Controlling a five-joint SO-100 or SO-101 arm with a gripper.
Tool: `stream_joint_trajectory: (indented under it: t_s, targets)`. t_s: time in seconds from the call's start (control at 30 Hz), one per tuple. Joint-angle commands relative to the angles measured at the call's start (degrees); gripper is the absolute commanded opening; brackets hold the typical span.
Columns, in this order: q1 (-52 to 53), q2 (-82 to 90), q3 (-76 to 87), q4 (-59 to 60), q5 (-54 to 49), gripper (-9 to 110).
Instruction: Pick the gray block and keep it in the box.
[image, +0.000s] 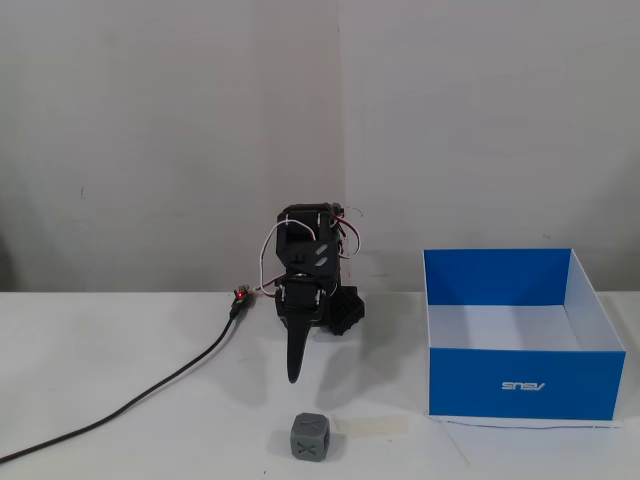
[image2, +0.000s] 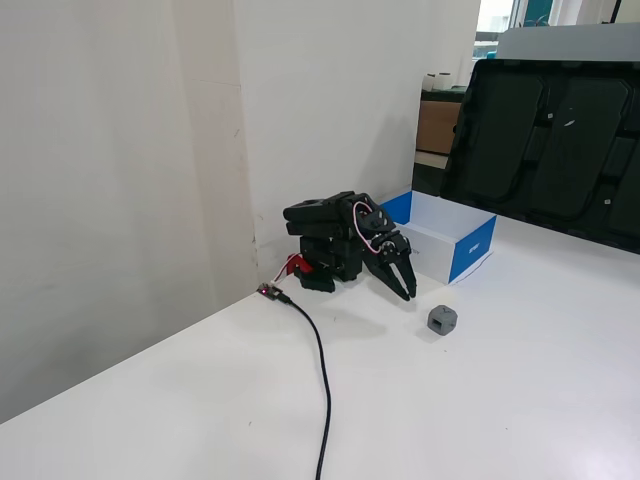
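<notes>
The gray block (image: 310, 437) (image2: 442, 319) sits on the white table, a small dark cube with an X on its front face. In both fixed views my folded black arm rests by the wall. Its gripper (image: 293, 377) (image2: 407, 294) points down and forward, shut with nothing in it, hovering a short way behind the block and apart from it. The box (image: 520, 384) (image2: 472, 251), blue outside and white inside, stands open-topped to the right of the arm in a fixed view; no object shows inside it.
A black cable (image: 150, 395) (image2: 322, 370) runs across the table from a small red-lit board by the arm's base. A pale strip of tape (image: 372, 426) lies beside the block. A large black case (image2: 550, 140) stands behind the table; the wall is right behind the arm.
</notes>
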Motion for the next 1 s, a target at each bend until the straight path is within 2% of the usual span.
stream_joint_trajectory:
  t_s: [0.0,0.27,0.97]
  targets:
    - [-0.09,6.42,-4.48,1.58,1.05,0]
    - [-1.58,3.43,-8.35,-0.26,1.85,0]
    - [-6.94,-38.58,-32.26,-4.31,13.89,0]
